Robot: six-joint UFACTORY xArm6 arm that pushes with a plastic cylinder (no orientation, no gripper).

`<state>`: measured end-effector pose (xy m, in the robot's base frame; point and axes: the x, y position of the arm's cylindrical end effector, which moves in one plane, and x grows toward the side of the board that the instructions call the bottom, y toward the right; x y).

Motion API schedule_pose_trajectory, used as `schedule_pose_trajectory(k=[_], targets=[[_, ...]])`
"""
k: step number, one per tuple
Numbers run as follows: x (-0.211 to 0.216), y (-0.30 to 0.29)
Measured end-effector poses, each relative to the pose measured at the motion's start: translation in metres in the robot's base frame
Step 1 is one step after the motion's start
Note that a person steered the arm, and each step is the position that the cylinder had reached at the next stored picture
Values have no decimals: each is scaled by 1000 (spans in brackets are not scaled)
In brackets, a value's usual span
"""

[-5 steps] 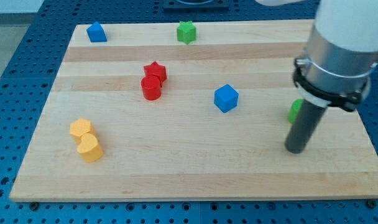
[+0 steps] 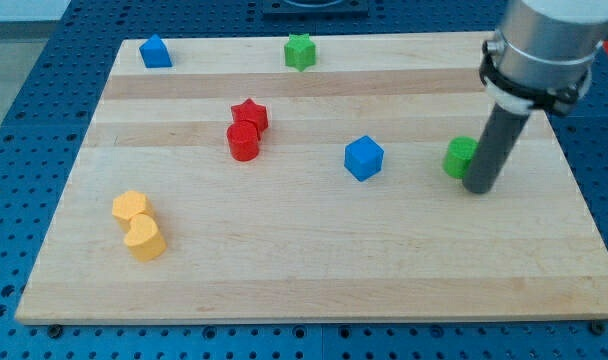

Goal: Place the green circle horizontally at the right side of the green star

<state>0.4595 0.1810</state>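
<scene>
The green circle lies on the wooden board at the view's right, about mid-height. My tip rests on the board just right of and slightly below it, touching or nearly touching its right side; the rod hides part of that side. The green star sits near the board's top edge, at centre, far up and left of the circle.
A blue cube lies left of the green circle. A red star and red cylinder touch at centre left. A blue block sits top left. Two yellow blocks lie bottom left. The board's right edge is close.
My tip has moved up the board from lower right to beside the green circle. The green circle has shifted slightly left and up and shows more fully.
</scene>
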Motion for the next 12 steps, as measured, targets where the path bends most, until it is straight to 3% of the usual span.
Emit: schedule_pose_trajectory(k=[1, 2, 3, 4, 6, 7, 8, 10, 12], targets=[[-63, 7], [-45, 6], [-22, -33], [-31, -78], [-61, -18], [-34, -32], [-28, -7], [-117, 22], [-82, -2]])
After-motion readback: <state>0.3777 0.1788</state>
